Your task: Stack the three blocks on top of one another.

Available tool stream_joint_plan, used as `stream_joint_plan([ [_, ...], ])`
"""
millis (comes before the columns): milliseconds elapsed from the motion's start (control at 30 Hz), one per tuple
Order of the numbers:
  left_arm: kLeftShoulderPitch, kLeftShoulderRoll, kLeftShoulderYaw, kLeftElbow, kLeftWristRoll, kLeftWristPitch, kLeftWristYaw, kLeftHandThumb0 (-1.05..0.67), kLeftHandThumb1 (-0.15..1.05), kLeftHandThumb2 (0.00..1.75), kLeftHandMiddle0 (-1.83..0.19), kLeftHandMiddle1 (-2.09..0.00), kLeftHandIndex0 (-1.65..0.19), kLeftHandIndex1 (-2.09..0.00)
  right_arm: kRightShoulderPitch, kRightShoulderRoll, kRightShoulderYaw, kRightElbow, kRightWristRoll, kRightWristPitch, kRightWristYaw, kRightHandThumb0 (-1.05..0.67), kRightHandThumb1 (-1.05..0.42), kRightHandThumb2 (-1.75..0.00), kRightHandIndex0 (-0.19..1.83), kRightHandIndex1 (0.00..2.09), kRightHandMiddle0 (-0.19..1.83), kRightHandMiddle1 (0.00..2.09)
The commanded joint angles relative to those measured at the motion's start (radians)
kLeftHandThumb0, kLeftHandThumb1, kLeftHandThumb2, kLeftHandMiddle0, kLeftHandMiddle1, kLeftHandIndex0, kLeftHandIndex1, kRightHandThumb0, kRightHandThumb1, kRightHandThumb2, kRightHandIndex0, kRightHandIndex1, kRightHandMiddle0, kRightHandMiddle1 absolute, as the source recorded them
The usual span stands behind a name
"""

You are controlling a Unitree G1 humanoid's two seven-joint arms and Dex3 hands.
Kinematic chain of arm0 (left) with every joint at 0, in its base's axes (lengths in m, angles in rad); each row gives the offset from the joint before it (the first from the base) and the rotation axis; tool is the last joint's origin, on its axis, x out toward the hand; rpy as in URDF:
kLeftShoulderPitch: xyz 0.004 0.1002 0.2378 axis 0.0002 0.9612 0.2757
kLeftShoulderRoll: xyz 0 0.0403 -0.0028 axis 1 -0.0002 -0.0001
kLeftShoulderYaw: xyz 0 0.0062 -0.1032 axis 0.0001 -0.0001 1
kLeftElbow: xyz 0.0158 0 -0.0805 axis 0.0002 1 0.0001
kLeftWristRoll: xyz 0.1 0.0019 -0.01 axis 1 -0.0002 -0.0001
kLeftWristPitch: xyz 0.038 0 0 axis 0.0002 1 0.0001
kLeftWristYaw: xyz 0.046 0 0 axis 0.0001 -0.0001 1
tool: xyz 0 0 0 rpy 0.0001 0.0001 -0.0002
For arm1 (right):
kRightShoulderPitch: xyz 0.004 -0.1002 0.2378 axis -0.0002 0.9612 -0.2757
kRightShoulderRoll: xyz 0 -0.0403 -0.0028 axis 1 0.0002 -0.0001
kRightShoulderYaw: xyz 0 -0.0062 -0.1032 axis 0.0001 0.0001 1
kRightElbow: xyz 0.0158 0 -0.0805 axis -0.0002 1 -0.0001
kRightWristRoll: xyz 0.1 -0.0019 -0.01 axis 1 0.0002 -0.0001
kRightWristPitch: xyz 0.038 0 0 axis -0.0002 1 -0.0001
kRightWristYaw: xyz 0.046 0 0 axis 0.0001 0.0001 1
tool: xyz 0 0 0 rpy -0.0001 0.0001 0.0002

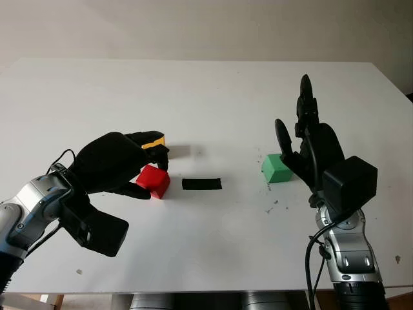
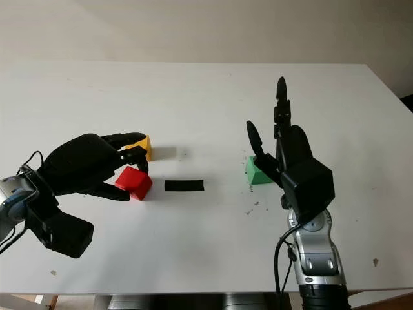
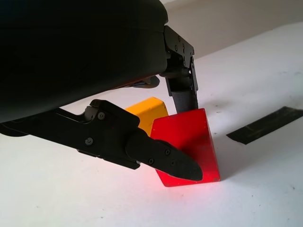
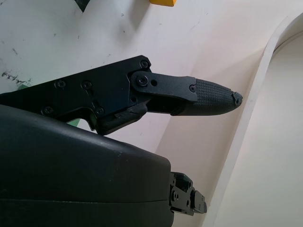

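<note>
Left hand (image 1: 122, 169) around red block (image 1: 153, 181)

White bench (image 1: 206, 90). On it: red block (image 1: 153, 181) left of centre, yellow block (image 1: 155, 140) just behind it on the far side, black tape strip (image 1: 201, 184) mid-bench, green block (image 1: 276, 168) to the right. Red block sits tilted, one edge on the surface.
</note>
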Motion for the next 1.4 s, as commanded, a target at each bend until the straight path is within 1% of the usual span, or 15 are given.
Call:
stream_joint_plan([
  [0,-0.019,0.025,0.003,-0.032,0.007,0.001,-0.01,-0.41,1.03,0.06,-0.27,-0.06,-0.3,-1.34,0.001,0.002,-0.002,-0.013,-0.001,-0.012,-0.004,-0.77,-1.05,-0.54,-0.19,0.0,-0.19,0.03],
  [167,-0.053,0.023,0.012,-0.1,-0.059,-0.017,-0.071,-0.41,1.03,0.06,-0.26,-0.05,-0.31,-1.32,-0.002,-0.001,0.0,-0.02,-0.003,0.0,0.0,-0.76,-1.05,-0.55,-0.19,0.0,-0.19,0.03],
  [333,-0.155,-0.001,-0.01,-0.14,-0.095,-0.043,-0.138,-0.43,1.0,0.05,-0.27,-0.05,-0.33,-1.36,-0.011,-0.002,0.002,-0.018,-0.003,0.002,0.003,-0.75,-1.05,-0.54,-0.19,0.0,-0.19,0.03],
  [367,-0.184,-0.008,-0.023,-0.139,-0.093,-0.05,-0.153,-0.43,1.0,0.05,-0.27,-0.05,-0.3,-1.44,-0.013,-0.004,0.003,-0.016,-0.006,0.0,0.003,-0.75,-1.05,-0.55,-0.19,0.0,-0.19,0.03],
  [400,-0.211,-0.018,-0.037,-0.133,-0.088,-0.055,-0.165,-0.43,1.0,0.05,-0.27,-0.05,-0.3,-1.47,-0.015,-0.004,0.005,-0.016,-0.009,0.001,0.003,-0.75,-1.05,-0.55,-0.19,0.0,-0.19,0.03],
  [467,-0.268,-0.038,-0.067,-0.108,-0.076,-0.079,-0.177,-0.42,0.98,0.05,-0.28,-0.06,-0.35,-1.4,-0.015,-0.006,0.006,-0.019,-0.014,0.004,0.002,-0.76,-1.05,-0.55,-0.19,0.0,-0.19,0.03],
  [567,-0.368,-0.068,-0.132,-0.035,-0.044,-0.153,-0.18,-0.36,0.97,0.05,-0.29,-0.06,-0.38,-1.33,-0.012,-0.006,0.004,-0.025,-0.022,0.009,-0.003,-0.78,-1.05,-0.55,-0.19,0.0,-0.18,0.04],
  [667,-0.412,-0.094,-0.162,0.005,-0.043,-0.175,-0.198,-0.37,0.95,0.05,-0.28,-0.06,-0.45,-1.21,-0.005,-0.007,0.001,-0.031,-0.024,0.008,-0.002,-0.78,-1.05,-0.56,-0.19,0.0,-0.18,0.04],
  [767,-0.448,-0.121,-0.193,0.045,-0.002,-0.206,-0.166,-0.43,0.92,0.05,-0.3,-0.06,-0.51,-1.19,0.003,-0.004,-0.006,-0.039,-0.019,0.012,-0.002,-0.78,-1.05,-0.55,-0.19,0.0,-0.18,0.05],
  [867,-0.474,-0.146,-0.232,0.088,0.075,-0.252,-0.094,-0.34,0.9,0.05,-0.34,-0.07,-0.48,-1.42,0.013,-0.004,-0.008,-0.049,-0.018,0.018,0.0,-0.77,-1.05,-0.54,-0.19,0.0,-0.18,0.05],
  [1033,-0.51,-0.163,-0.293,0.144,0.192,-0.308,0.007,-0.36,0.9,0.05,-0.36,-0.07,-0.5,-1.52,0.019,-0.003,-0.006,-0.053,-0.021,0.017,0.001,-0.76,-1.05,-0.55,-0.19,0.0,-0.19,0.05],
  [1100,-0.527,-0.167,-0.326,0.158,0.255,-0.326,0.05,-0.38,0.95,0.06,-0.33,-0.05,-0.43,-1.64,0.021,-0.003,-0.007,-0.054,-0.021,0.019,0.002,-0.77,-1.05,-0.55,-0.19,0.0,-0.18,0.05],
  [1200,-0.544,-0.169,-0.36,0.174,0.329,-0.332,0.117,-0.38,1.03,0.08,-0.32,-0.05,-0.32,-1.7,0.023,-0.004,-0.008,-0.06,-0.018,0.031,0.004,-0.77,-1.05,-0.55,-0.19,0.0,-0.18,0.05],
  [1300,-0.561,-0.166,-0.387,0.175,0.371,-0.329,0.128,-0.4,1.04,0.1,-0.26,-0.02,-0.26,-1.75,0.023,-0.005,-0.01,-0.053,-0.016,0.019,0.004,-0.77,-1.05,-0.55,-0.19,0.0,-0.18,0.05],
  [1367,-0.568,-0.164,-0.401,0.185,0.394,-0.338,0.169,-0.43,1.04,0.08,-0.25,-0.02,-0.25,-1.71,0.022,-0.004,-0.01,-0.05,-0.017,0.012,0.002,-0.77,-1.05,-0.54,-0.19,0.0,-0.18,0.05],
])
